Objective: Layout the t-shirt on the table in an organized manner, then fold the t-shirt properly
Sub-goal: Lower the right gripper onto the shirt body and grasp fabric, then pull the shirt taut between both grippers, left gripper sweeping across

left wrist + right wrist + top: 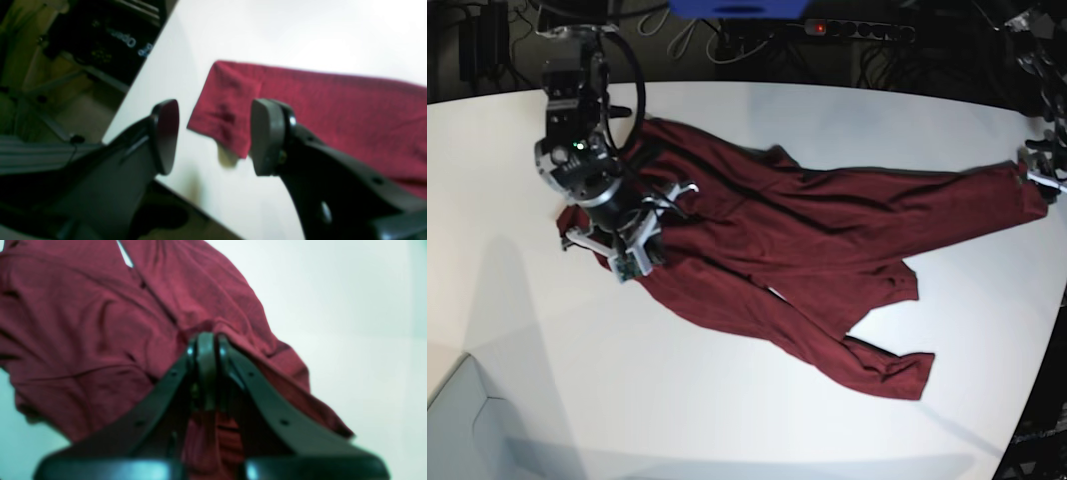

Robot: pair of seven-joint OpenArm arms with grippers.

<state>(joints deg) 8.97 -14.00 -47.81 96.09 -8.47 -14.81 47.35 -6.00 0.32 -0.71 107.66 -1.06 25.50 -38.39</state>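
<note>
Shirt [777,240] lies crumpled across the table [727,400], body bunched toward the base view's left, one sleeve stretched out to the far right edge, the other sleeve trailing toward the near right. Plain maroon fabric; no print or label readable on it.

Right gripper [206,340]: fingers pressed together on a pinch of shirt fabric; in the right wrist view cloth rises into a ridge at the fingertips and more hangs below between the finger arms. In the base view this arm [592,180] sits over the bunched left end of the shirt.

Left gripper [213,133]: fingers apart at a middling gap, nothing between them. The sleeve cuff [227,113] lies on the table just past the pads, near the table's edge. In the base view this gripper shows at the right edge, just beside the stretched sleeve's end; contact cannot be told.

Writing: pale lettering on dark equipment [126,40] beyond the table edge in the left wrist view, too blurred to read. No containers seen.
</note>
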